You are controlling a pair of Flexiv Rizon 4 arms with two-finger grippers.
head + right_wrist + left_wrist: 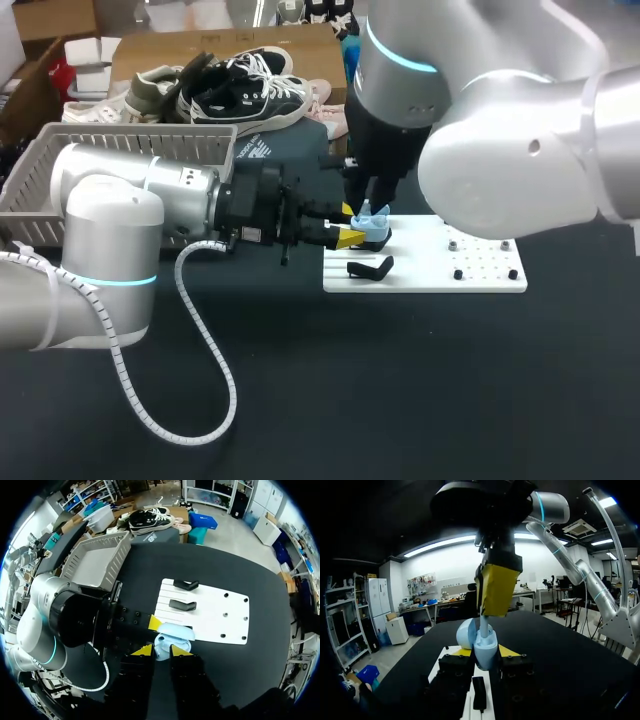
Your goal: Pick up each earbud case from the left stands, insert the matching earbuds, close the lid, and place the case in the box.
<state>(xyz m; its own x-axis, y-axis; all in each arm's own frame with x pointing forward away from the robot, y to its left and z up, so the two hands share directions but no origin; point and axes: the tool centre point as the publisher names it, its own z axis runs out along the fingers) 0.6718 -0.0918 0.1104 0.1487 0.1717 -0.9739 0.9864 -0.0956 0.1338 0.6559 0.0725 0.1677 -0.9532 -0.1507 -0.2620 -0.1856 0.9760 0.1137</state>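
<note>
My left gripper comes in from the left and is shut on a light blue earbud case, held just above the white stand plate. In the left wrist view the case sits between my yellow tips, its lid swung open. My right gripper hangs straight over the case and is shut on a light blue earbud, whose lower end is in the case's opening. In the right wrist view the earbud shows between the right gripper's own fingertips, above the open case.
Two black stands rise from the white plate, both of them visible in the head view. A grey mesh box stands at the back left, behind my left arm. Black tabletop lies in front of the plate.
</note>
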